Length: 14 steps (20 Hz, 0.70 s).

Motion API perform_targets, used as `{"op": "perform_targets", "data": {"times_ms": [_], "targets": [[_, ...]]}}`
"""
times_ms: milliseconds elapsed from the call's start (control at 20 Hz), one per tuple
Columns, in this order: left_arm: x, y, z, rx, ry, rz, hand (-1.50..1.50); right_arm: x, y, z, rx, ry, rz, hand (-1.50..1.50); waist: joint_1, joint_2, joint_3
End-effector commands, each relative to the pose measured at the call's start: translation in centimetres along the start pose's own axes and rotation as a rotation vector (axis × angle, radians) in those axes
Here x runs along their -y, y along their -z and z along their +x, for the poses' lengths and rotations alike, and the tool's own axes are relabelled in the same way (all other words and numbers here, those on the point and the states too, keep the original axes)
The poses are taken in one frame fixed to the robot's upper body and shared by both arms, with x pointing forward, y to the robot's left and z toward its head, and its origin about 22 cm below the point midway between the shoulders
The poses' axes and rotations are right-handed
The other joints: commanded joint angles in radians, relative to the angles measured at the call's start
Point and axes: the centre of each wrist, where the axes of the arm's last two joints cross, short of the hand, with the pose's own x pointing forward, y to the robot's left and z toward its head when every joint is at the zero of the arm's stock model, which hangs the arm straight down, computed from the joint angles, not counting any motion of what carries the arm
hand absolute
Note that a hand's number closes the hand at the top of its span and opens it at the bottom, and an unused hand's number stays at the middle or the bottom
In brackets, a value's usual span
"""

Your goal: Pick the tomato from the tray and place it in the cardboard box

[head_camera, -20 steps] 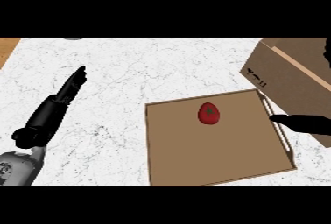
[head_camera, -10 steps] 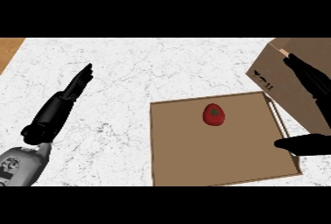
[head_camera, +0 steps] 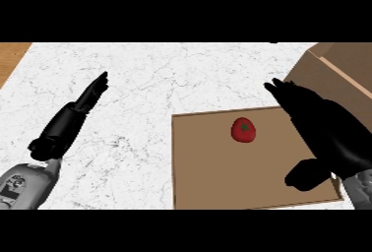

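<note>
You're in the approach step: the tomato (head_camera: pixel 243 130) sits untouched in the tray (head_camera: pixel 210 182), upper middle, w/ nothing gripping it. The right hand (head_camera: pixel 323 133) hangs over the tray's right side, fingers straight and released, thumb low near the tray's lower right corner; it's just beside the tomato, not touching. Next, I'd judge, swing it left over the tomato, then curl round it. The cardboard box (head_camera: pixel 341 74) waits at top right. The left hand (head_camera: pixel 80 110) rests released on the counter (head_camera: pixel 167 74), well apart. No readable labels or writing.
</note>
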Motion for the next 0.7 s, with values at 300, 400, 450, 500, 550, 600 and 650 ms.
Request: {"op": "perform_targets", "data": {"times_ms": [300, 400, 450, 500, 550, 600, 650], "targets": [[0.6, 0.7, -0.3, -0.013, -0.001, 0.010, 0.00, -0.9, 3.9, 7.7, -0.123, -0.060, 0.137, -1.50, -0.011, 0.000, 0.002], [-0.5, 0.1, 0.1, -0.002, 0.009, 0.007, 0.00, -2.3, 4.3, 8.2, -0.140, -0.054, 0.159, -1.50, -0.013, -0.001, 0.002], [-0.6, -0.8, 0.2, -0.006, -0.009, -0.004, 0.00, -2.7, 4.6, 7.2, -0.148, -0.039, 0.181, -1.50, -0.012, -0.002, 0.002], [1.2, 0.1, -0.8, 0.002, 0.005, 0.033, 0.00, -2.8, 4.4, 7.0, -0.140, -0.036, 0.171, -1.50, -0.022, -0.001, 0.002], [-1.5, 0.3, 0.1, -0.005, -0.006, 0.019, 0.00, -4.1, 4.2, 7.2, -0.132, -0.037, 0.182, -1.50, -0.021, -0.001, 0.003], [-0.4, -0.9, -1.3, -0.011, 0.016, 0.023, 0.00, -4.3, 4.1, 8.6, -0.137, -0.054, 0.178, -1.50, -0.018, -0.002, 0.002], [-1.4, 0.2, 0.6, -0.014, -0.005, 0.013, 0.00, -3.5, 2.8, 9.2, -0.163, -0.075, 0.147, -1.50, -0.024, -0.006, 0.002]]}}
